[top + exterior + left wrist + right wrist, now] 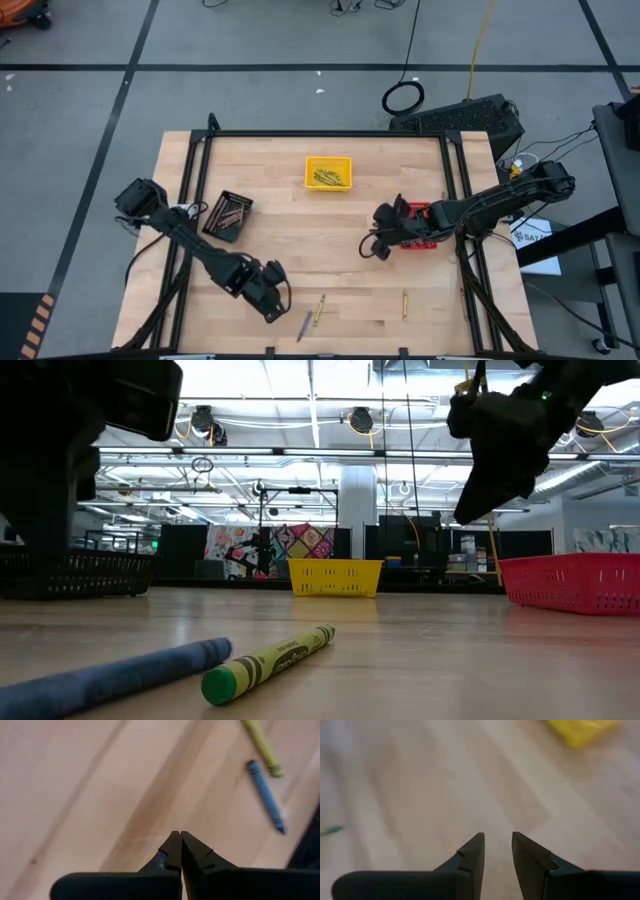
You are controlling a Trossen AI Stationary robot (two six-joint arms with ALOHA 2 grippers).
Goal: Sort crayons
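Three crayons lie flat on the wooden table near its front edge: a blue one [305, 323] [265, 795] [110, 675], a yellow-green one [320, 308] [262, 745] [270, 660] beside it, and a yellow one [405, 303] further right. My left gripper [272, 300] [180, 836] is shut and empty, hanging over bare wood just left of the blue crayon. My right gripper [375, 245] [498, 840] [495, 490] stands open above the table's middle, beside the red tray, with nothing between its fingers.
A yellow tray [328, 172] [335, 575] at the far middle holds several crayons. A black tray [228, 215] [75, 572] on the left holds brown ones. The red tray [418, 225] [570, 580] sits on the right, under my right arm. A black frame borders the table.
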